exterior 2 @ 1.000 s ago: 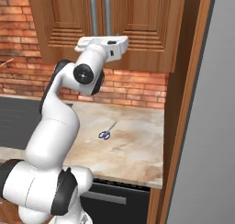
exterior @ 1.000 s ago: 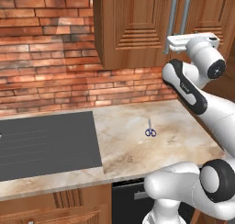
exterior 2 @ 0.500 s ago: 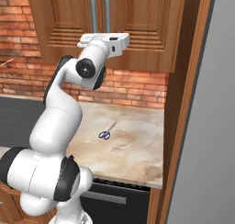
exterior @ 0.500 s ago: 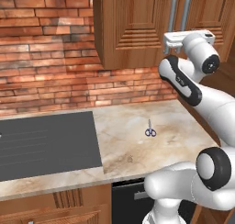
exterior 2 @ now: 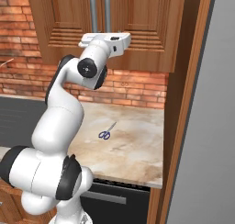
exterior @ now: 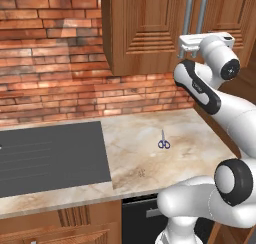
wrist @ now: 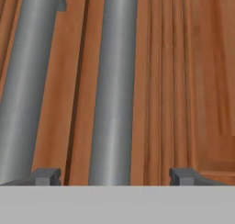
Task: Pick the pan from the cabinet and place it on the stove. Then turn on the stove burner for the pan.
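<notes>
hand (wrist: 110, 176): fingers wide apart, holding nothing; one grey metal bar handle (wrist: 112, 85) between them | reddish-brown wooden wall cabinet (exterior: 145, 28): doors closed | small blue scissors (exterior: 163, 143): on marble table (exterior: 150, 158)

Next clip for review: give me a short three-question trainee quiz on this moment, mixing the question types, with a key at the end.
1. True or false: the cabinet doors are shut.
2. Which bar handle sits between the fingertips of the hand in the hand view?
A. the one on the left of that view
B. the one nearer the middle of that view
C. neither
3. What small thing lies on the counter between the stove and the arm?

Key:
1. True; both doors are closed, so no pan can be seen.
2. B, the right-hand handle; the fingertips are apart, on either side of it.
3. Blue-handled scissors.
</notes>
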